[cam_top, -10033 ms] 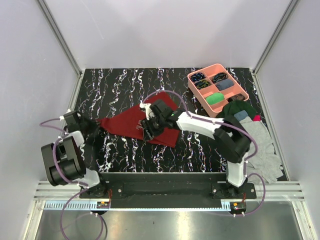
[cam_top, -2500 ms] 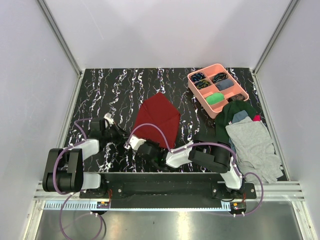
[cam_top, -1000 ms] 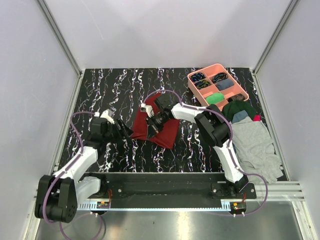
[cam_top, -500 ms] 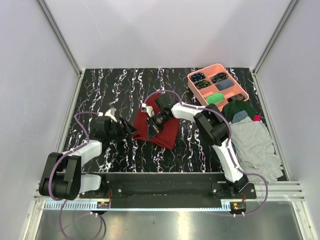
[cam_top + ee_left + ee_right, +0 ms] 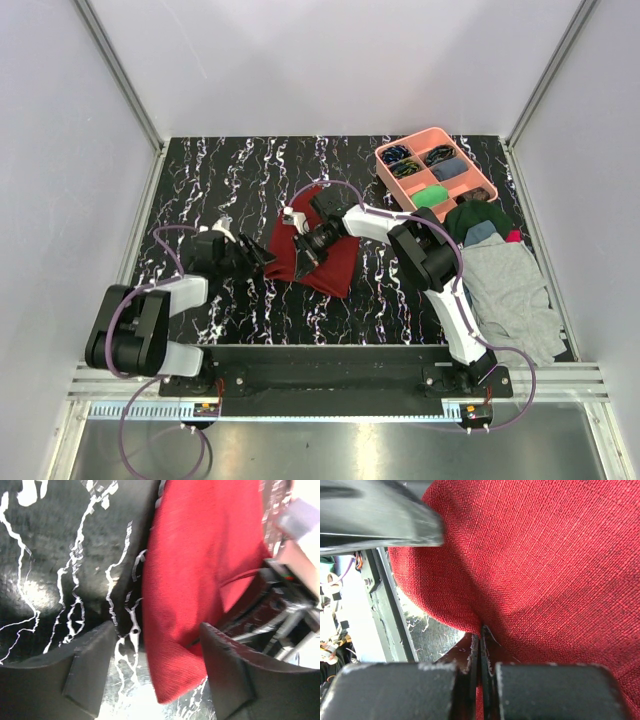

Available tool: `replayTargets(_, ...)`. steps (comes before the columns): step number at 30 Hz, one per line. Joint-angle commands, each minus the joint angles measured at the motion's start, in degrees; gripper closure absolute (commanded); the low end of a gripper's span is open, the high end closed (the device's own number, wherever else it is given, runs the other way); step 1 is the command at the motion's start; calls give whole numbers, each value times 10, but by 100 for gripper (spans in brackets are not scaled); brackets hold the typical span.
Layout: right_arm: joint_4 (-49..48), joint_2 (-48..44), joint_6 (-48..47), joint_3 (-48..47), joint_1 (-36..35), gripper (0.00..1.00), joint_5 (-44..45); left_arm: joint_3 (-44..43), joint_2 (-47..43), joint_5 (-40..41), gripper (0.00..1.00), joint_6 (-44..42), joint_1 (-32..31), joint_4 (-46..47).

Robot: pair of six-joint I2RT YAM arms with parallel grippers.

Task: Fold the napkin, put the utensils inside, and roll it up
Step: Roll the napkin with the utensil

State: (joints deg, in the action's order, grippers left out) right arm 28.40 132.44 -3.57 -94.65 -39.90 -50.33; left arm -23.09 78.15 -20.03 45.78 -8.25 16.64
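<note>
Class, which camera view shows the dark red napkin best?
Top external: nearly the whole napkin shows, lying on the table. Left wrist shows one edge and a corner; right wrist shows only close-up weave.

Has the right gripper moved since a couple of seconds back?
Yes. The right gripper has gone from the near edge of the table farther back, nearer the pink tray, and is shut on the napkin.

I'm seeing black marbled tbl (image 5: 220,175) carrying napkin (image 5: 335,265) at ctr, pink tray (image 5: 404,194) sitting far right, clothes pile (image 5: 510,290) lying along right edge.
</note>
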Motion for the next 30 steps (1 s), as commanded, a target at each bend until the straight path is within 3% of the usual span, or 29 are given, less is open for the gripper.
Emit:
replayTargets(1, 12, 4, -1, -15, 3, 100, -4, -20, 22, -29, 44, 1, -3, 8)
replayTargets(3, 11, 4, 1, -16, 3, 100, -6, -22, 28, -33, 54, -6, -3, 1)
replayTargets(5, 13, 3, 4, -17, 4, 100, -7, -32, 38, -36, 79, -13, -3, -11)
replayTargets(7, 12, 3, 7, -18, 4, 100, -7, -40, 43, -41, 85, -25, -4, -28)
replayTargets(10, 14, 2, 15, -20, 3, 100, -7, -57, 38, -33, 67, -49, -3, -63)
replayTargets(12, 14, 2, 27, -23, 3, 100, -17, -62, 18, -23, 41, -62, -3, -74)
replayTargets(14, 17, 3, 50, -27, 4, 100, -25, -64, -7, -17, 26, -72, -3, -81)
replayTargets(20, 22, 12, 99, -40, 11, 100, -54, -42, -73, 13, 12, -108, -4, -114)
replayTargets(30, 24, 47, 168, -65, 26, 100, -82, 10, -171, 25, 15, -93, -22, -149)
